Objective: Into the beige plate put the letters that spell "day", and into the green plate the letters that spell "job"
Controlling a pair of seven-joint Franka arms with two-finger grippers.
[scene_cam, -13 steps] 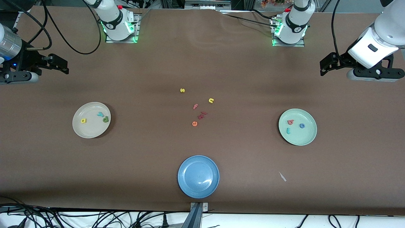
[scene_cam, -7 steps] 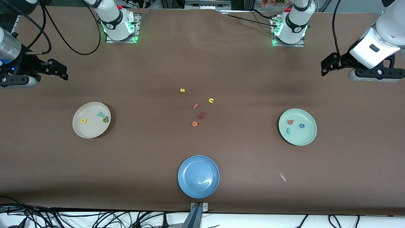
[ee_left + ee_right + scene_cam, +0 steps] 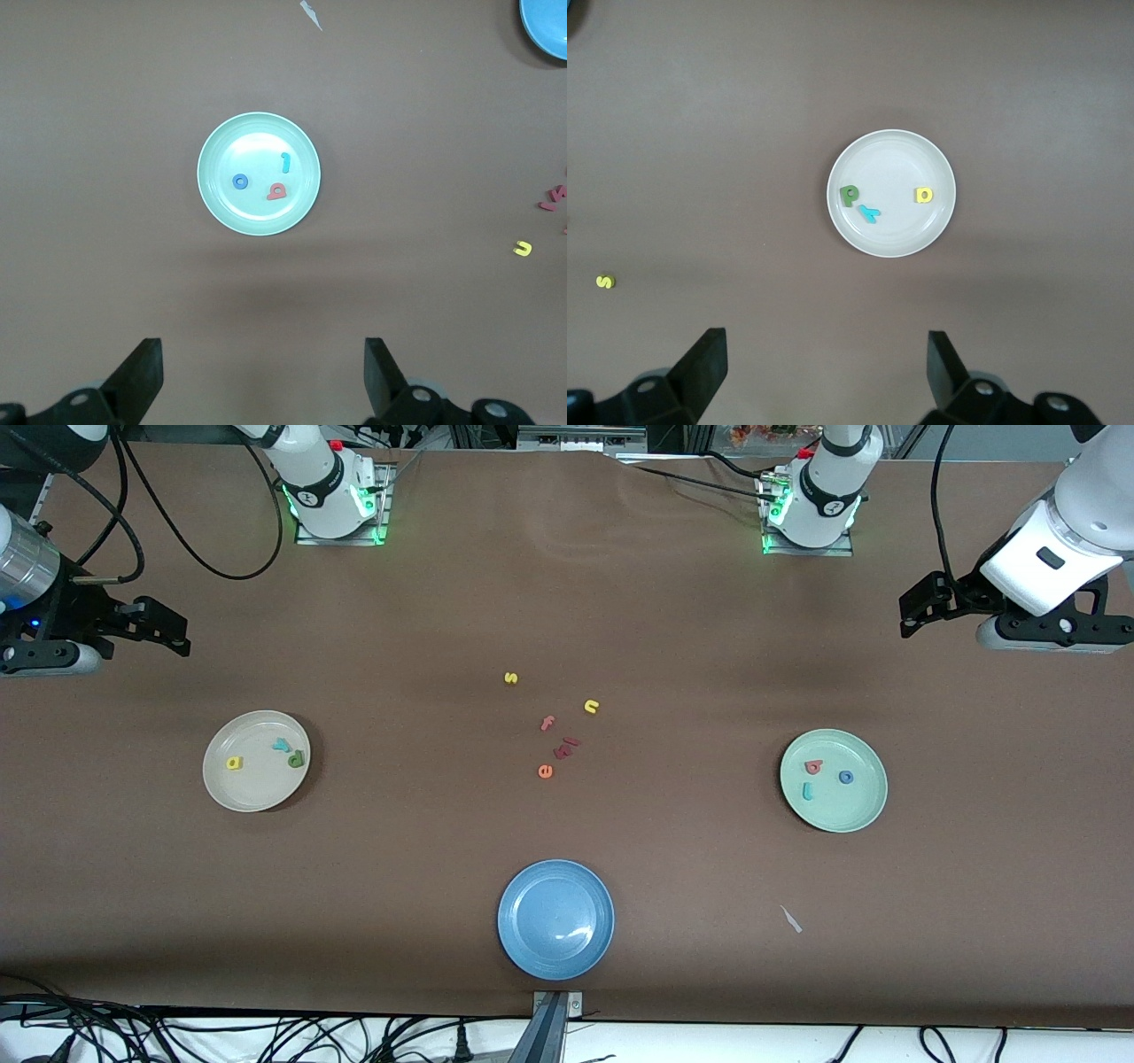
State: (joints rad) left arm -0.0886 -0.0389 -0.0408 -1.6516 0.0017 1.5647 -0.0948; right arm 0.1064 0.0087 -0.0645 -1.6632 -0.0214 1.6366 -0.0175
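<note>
Letters in beige plate (image 3: pixel 221 788) and green plate (image 3: pixel 855 810), well apart from both wide, empty jaws

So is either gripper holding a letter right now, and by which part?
Nothing is held. The left gripper and right gripper are both open and empty, up over bare table near their ends.

White arms, black claws, green base LEDs, blk cables
</note>
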